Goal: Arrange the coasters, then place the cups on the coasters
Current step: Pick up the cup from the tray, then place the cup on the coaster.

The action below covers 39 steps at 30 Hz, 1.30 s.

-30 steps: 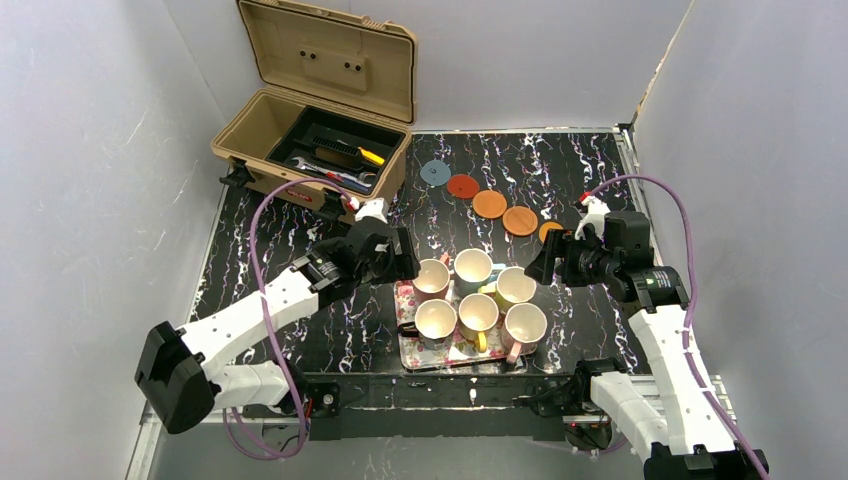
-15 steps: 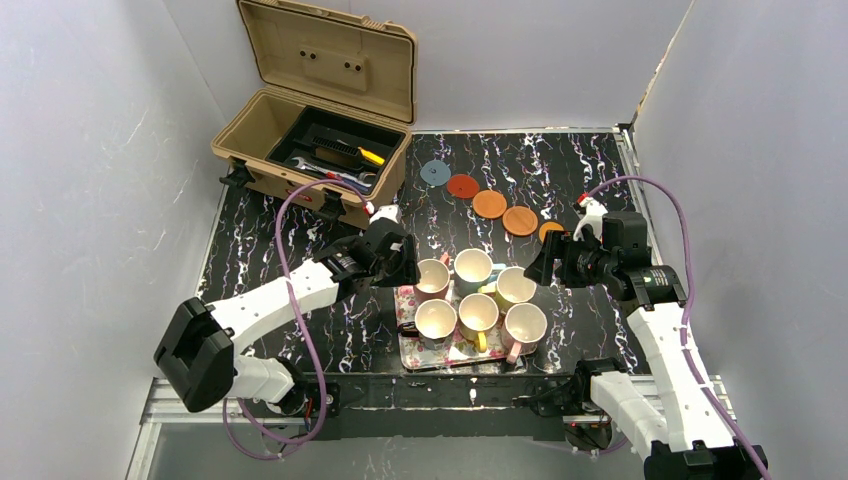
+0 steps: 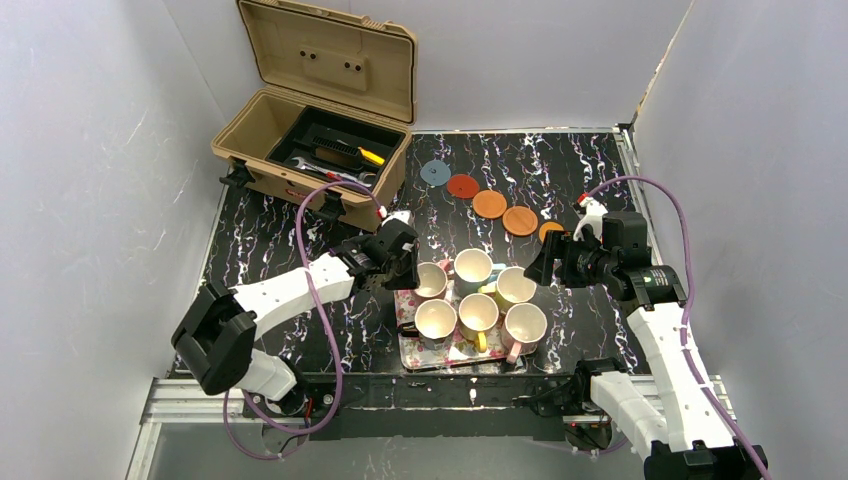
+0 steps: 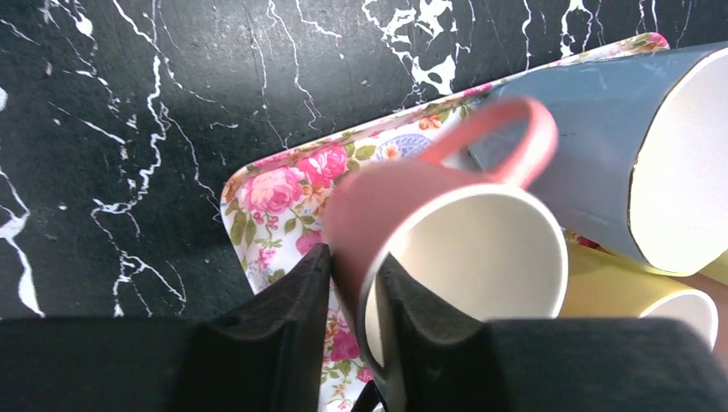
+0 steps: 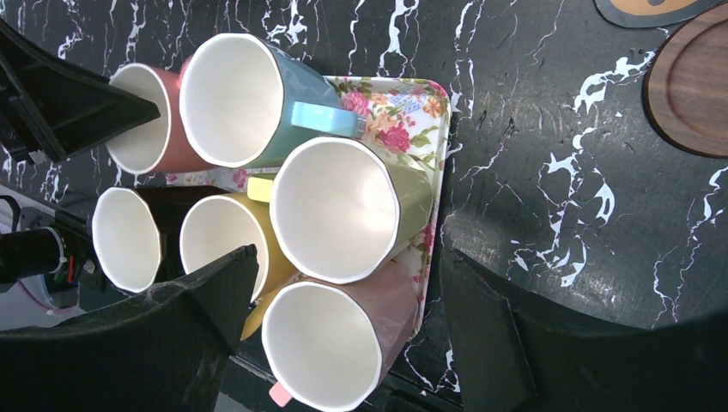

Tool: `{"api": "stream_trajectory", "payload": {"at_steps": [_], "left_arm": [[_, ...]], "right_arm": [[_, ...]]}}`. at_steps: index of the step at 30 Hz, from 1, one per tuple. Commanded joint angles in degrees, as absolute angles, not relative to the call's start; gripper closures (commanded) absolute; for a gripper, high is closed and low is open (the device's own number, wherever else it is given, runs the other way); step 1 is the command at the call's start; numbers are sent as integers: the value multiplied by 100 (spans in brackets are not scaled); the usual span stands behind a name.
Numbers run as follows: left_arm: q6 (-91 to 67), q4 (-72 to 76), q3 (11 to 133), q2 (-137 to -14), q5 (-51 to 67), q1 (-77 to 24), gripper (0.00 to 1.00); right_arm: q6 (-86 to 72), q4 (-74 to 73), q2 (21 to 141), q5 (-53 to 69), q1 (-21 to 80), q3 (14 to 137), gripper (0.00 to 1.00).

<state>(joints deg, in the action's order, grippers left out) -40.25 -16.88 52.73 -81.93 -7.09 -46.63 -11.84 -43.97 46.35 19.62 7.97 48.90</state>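
Observation:
Six cups stand packed on the floral tray (image 3: 408,351). My left gripper (image 3: 411,272) (image 4: 354,256) is shut on the wall of the back-left pink cup (image 3: 432,279) (image 4: 378,193), one finger inside the rim and one outside. A blue cup (image 4: 584,120) stands beside it. My right gripper (image 3: 541,267) (image 5: 348,257) hangs open over the tray's right side, above a pale cup (image 5: 343,206) and a mauve-pink cup (image 5: 322,343). The coasters lie in a diagonal row behind: blue-grey (image 3: 435,172), red (image 3: 462,185), orange (image 3: 489,204), brown (image 3: 520,221), and one (image 3: 549,230) half hidden by the right gripper.
An open tan toolbox (image 3: 320,130) with tools stands at the back left of the black marbled table. Grey walls close in both sides and the back. The right arm's purple cable (image 3: 650,185) loops above its wrist.
My left gripper has moved right to the pink cup and its jaws have closed over the rim. The right arm has stayed put.

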Motion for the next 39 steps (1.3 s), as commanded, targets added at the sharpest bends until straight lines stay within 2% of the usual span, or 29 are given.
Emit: {"api": "stream_trajectory", "payload": {"at_steps": [1, 5, 6, 15, 18, 21, 29, 35, 39], "left_arm": [[-3834, -2070, 5539, -8044, -1036, -4692, 81], [-3670, -2342, 5742, -7898, -1404, -4693, 99], [-3625, -2381, 5780, -7841, -1481, -4689, 100], [-2547, -2515, 6281, -7109, -1787, -4693, 100], [-2085, -2789, 6522, -6874, -1760, -4680, 100], [-1670, -3066, 6782, -6705, -1365, -4684, 100], [-801, -3794, 7200, -6410, 732, -4684, 100], [-601, -4314, 7615, -6368, 1458, -4664, 100], [-472, -4635, 7902, -6533, 1692, -4653, 100]], "right_arm": [[-1180, -4279, 4584, 1936, 821, 4863, 14], [-1180, -4280, 4592, 1929, 818, 4869, 14], [-1182, -4278, 4592, 1926, 820, 4874, 14], [-1125, -4165, 4576, 2075, 823, 5114, 14], [-1173, -3754, 4440, 2384, 817, 5304, 9], [-1151, -3572, 4630, 2714, 818, 5534, 6], [-1064, -3182, 5086, 3405, 1022, 5825, 1], [-650, -3442, 5405, 3417, 1689, 6194, 1], [-548, -3467, 5622, 2967, 2525, 6314, 2]]}}
